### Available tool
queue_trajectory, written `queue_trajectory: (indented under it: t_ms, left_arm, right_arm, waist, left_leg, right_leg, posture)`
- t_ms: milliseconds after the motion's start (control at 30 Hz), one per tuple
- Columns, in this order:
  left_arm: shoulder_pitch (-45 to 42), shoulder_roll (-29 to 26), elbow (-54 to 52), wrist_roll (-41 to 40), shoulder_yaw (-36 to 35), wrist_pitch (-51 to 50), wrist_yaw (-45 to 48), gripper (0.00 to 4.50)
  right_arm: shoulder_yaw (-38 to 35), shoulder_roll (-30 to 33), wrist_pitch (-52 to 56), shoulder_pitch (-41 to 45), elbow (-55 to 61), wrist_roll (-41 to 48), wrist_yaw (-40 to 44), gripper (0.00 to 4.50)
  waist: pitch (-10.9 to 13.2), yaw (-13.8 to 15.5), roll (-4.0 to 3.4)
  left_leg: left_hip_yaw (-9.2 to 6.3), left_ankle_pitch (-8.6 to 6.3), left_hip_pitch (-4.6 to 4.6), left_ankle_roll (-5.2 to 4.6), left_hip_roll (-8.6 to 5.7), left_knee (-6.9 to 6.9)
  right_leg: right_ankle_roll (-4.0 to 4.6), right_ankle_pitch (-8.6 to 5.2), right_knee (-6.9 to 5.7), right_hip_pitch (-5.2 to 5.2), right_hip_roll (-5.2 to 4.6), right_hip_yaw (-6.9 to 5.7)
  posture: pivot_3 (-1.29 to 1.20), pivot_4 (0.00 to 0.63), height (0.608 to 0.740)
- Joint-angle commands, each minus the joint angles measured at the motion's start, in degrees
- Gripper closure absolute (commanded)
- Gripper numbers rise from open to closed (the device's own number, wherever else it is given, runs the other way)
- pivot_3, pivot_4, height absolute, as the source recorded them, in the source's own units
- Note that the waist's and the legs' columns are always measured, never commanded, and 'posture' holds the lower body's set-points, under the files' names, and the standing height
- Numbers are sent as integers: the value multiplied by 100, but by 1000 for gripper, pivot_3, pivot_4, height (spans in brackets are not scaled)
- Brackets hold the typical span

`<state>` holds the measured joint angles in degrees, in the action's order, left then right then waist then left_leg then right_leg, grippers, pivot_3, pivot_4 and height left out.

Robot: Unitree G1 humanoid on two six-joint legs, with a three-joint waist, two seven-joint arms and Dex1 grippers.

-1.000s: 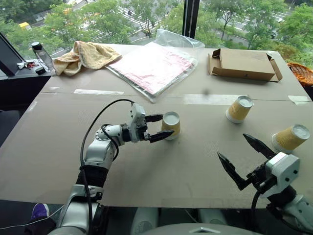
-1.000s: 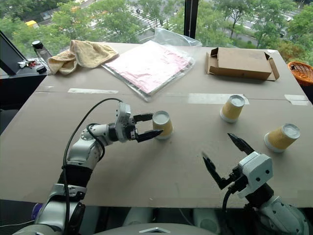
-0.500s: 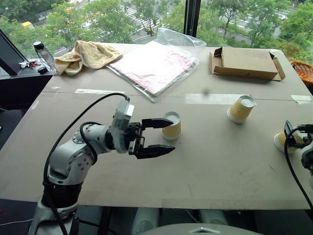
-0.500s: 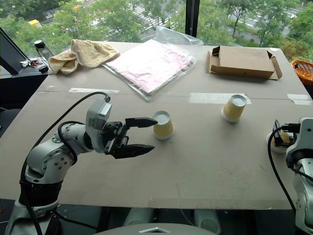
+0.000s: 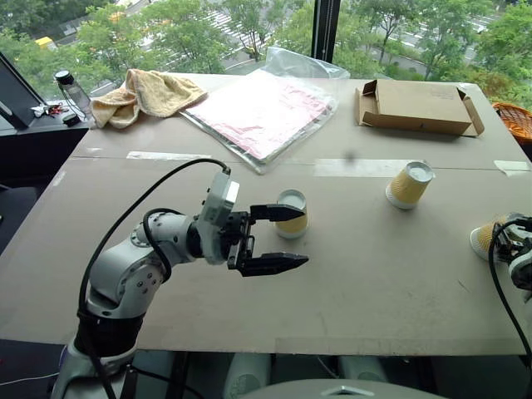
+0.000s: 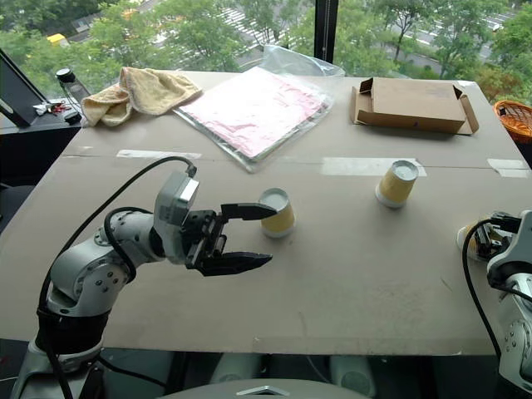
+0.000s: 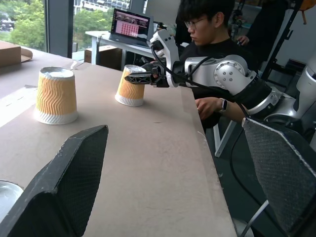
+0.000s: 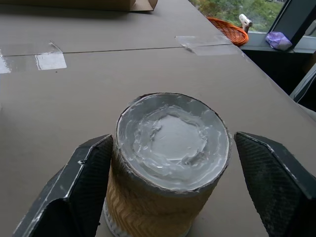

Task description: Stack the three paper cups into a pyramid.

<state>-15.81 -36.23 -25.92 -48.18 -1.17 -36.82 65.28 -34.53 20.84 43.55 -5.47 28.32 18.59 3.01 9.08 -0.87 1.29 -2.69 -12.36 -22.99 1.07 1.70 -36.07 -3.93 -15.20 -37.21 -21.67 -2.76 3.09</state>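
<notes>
Since a second ago the left gripper (image 5: 283, 239) has let go of its place around the nearest cup (image 5: 291, 214) and pulled back toward the robot and upward; its fingers (image 5: 273, 264) stand wide open with nothing between them. That cup sits upside down on the tabletop (image 5: 374, 283), its white base up, just behind the upper finger's tip and outside the gap. Over the same second the right gripper (image 7: 140, 77) has swung from low in front of the robot out to the right edge of the tabletop, where the rightmost cup (image 8: 168, 163) stands.

In the right wrist view this cup stands inverted between the two right fingers (image 8: 81, 187), its white base facing the camera. One finger lies just beside its ribbed wall, the other is still a little apart, so the fingers are around the cup but I cannot tell whether they grip it. The left wrist view shows the same gripper reaching the cup's top from the side.

The third cup (image 5: 408, 185) stands upside down alone farther back, well apart from both grippers. All three cups are separate; no pyramid is built.
</notes>
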Motion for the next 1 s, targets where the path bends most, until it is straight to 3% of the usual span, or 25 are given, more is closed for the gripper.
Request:
queue_trajectory:
  t_ms: [33,67,200,300,400,533,700,1000]
  left_arm:
    - [-18,-41,4,-83,-80,102,94,0]
    - [7,-24,42,-55,-106,148,80,0]
    - [288,295,85,248,-472,708,-471,0]
    - [745,221,344,119,-789,765,-311,0]
    - [1112,12,545,-204,-1225,646,-106,0]
    - [1584,-359,502,-158,-1577,682,100,0]
    - [1912,-671,439,-39,-1874,836,244,0]
    - [2385,-870,454,-6,-2345,1022,394,0]
  right_arm:
    - [-157,3,-165,-120,183,49,73,2164]
    - [-118,34,-243,-179,224,66,181,2392]
    - [70,74,-289,-487,1075,1144,1220,2392]
    - [822,428,-216,-829,1930,1766,2106,2392]
    - [1895,759,-334,-607,2144,1486,2307,2392]
    - [3169,704,-489,528,1448,810,2140,2392]
    - [3866,669,-743,1249,786,371,2297,2392]
    - [4468,739,-1153,1736,183,-249,2561,2392]
  waist:
    - [0,0,0]
    - [0,3,0]
    - [3,-7,-6]
    - [9,-72,-19]
    - [12,-134,-13]
    - [20,-118,-4]
    - [27,-38,2]
    - [28,-5,-1]
  left_leg:
    - [0,0,0,0,0,0]
    - [0,0,0,0,0,0]
    - [0,0,0,0,1,2]
    - [5,0,5,0,5,11]
    - [0,0,9,0,19,20]
    - [1,0,6,0,23,10]
    - [-1,-1,-5,1,17,17]
    - [-1,0,-83,2,16,22]
  right_leg:
    - [0,0,0,0,0,-1]
    - [0,0,0,0,0,-1]
    - [-3,-2,5,0,0,0]
    - [-5,0,6,0,1,6]
    - [-9,-6,9,-1,14,-1]
    - [-11,-8,19,-1,13,-4]
    - [7,3,32,-5,8,-7]
    - [-13,17,27,-88,10,-8]
  posture:
    - [0,150,740]
    - [0,150,740]
    - [0,150,740]
    - [0,150,740]
    - [0,150,740]
    - [0,150,740]
    - [0,150,740]
    - [0,150,740]
